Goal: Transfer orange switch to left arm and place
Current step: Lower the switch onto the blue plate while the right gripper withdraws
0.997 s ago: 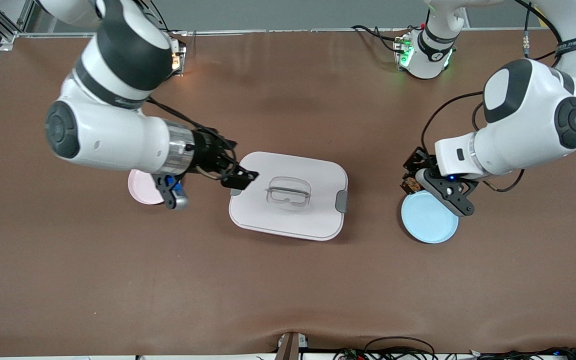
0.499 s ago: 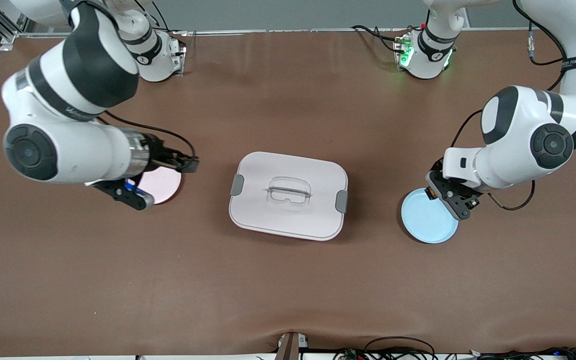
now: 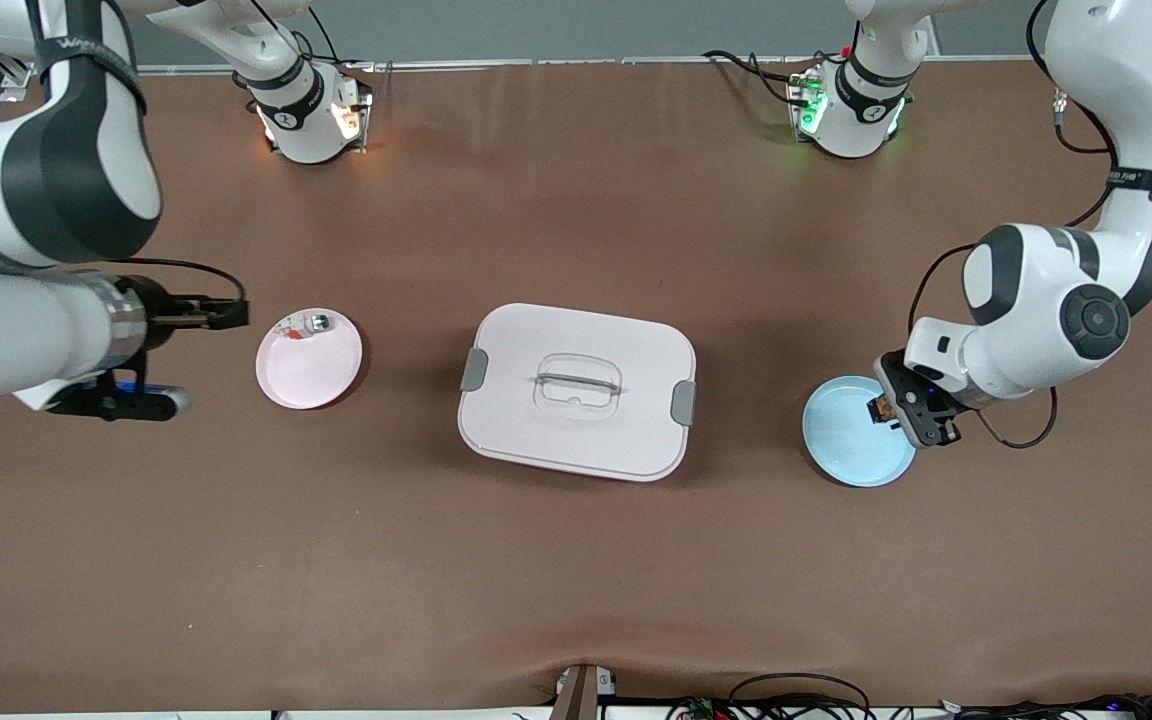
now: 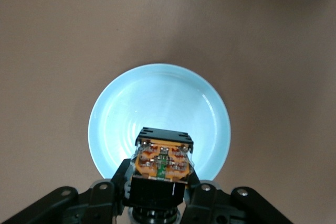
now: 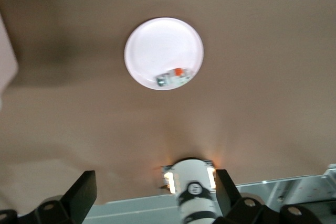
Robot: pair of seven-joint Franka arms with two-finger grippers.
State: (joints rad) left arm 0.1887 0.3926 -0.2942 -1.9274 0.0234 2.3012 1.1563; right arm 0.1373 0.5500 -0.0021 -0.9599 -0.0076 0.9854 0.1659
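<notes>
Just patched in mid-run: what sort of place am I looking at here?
Most likely a robotics lab bench rigged for data recording: two arms bolted along one edge of a brown-covered table, loose cables at the near edge, and staged props, a white box between a pink plate and a blue plate.

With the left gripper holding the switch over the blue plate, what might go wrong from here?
1. The left gripper holds the orange switch above the blue plate's edge nearest the arm; released there, it might roll onto the table.
2. The right gripper, open and off beside the pink plate, cannot help.
</notes>
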